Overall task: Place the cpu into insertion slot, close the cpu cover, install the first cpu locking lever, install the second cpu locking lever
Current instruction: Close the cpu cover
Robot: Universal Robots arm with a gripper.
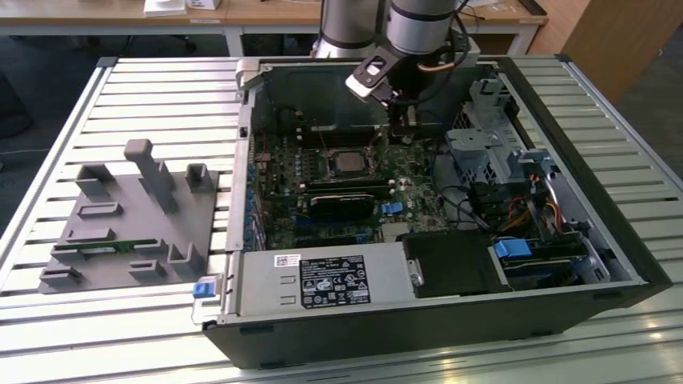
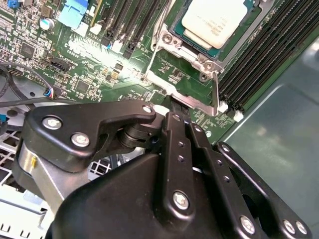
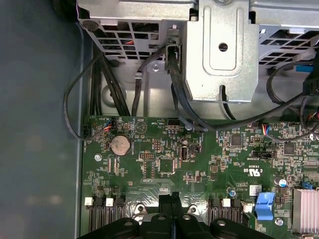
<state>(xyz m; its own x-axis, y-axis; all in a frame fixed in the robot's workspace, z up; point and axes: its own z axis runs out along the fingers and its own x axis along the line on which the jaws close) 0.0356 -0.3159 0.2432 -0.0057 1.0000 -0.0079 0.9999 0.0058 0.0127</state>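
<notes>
The cpu sits in the insertion slot, with its pale metallic face up. The cpu cover is not down on the insertion slot. It is swung open from one side of the slot, and the green motherboard shows through its square cut-out. The gripper is clenched, fingers pressed together, with its tips right at the cover edge farthest from the insertion slot. I cannot tell whether they pinch this edge. In the exterior view the gripper hangs inside the open computer case, just beside the insertion slot.

Robotics lab: slatted bench, opened computer case.
</notes>
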